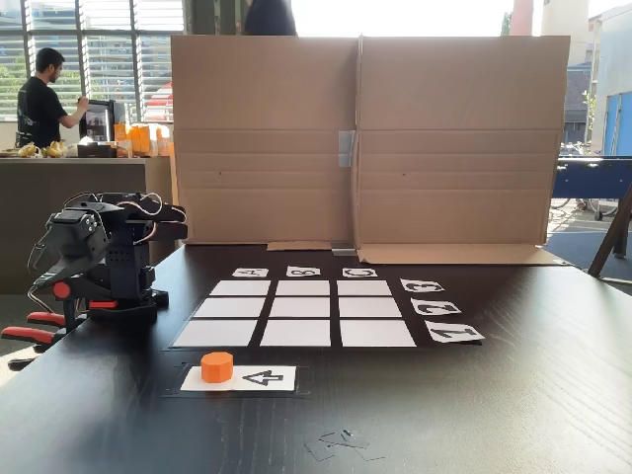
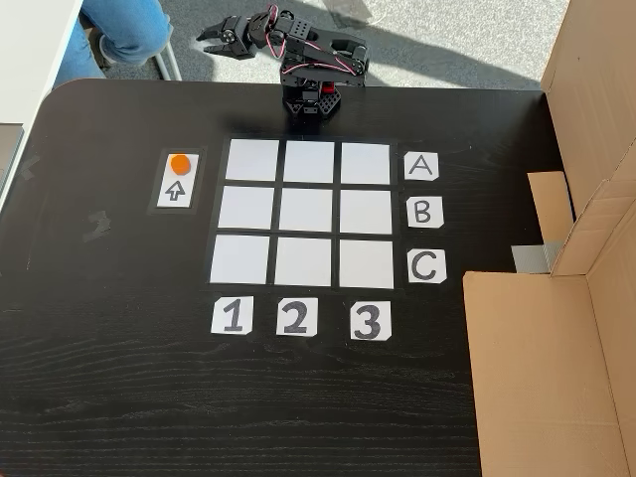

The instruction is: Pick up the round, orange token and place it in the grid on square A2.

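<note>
The round, orange token (image 1: 216,366) (image 2: 179,163) sits on the white arrow card (image 1: 259,377) (image 2: 177,192), just outside the grid (image 1: 302,307) (image 2: 308,212). Square A2 (image 1: 229,307) (image 2: 309,162) is a bare white cell, the middle one of the row beside the card marked A. The black arm (image 1: 104,257) (image 2: 316,75) is folded at the table edge next to that row. Its gripper (image 2: 204,38) hangs out past the edge, far from the token and holding nothing. Its jaws are slightly open.
A tall cardboard screen (image 1: 365,138) (image 2: 586,129) stands along the far side of the grid. Letter and number cards edge the grid. Red clamps (image 1: 35,326) hold the arm's base. A person's legs (image 2: 124,30) are near the table corner, and another person (image 1: 41,99) stands far off.
</note>
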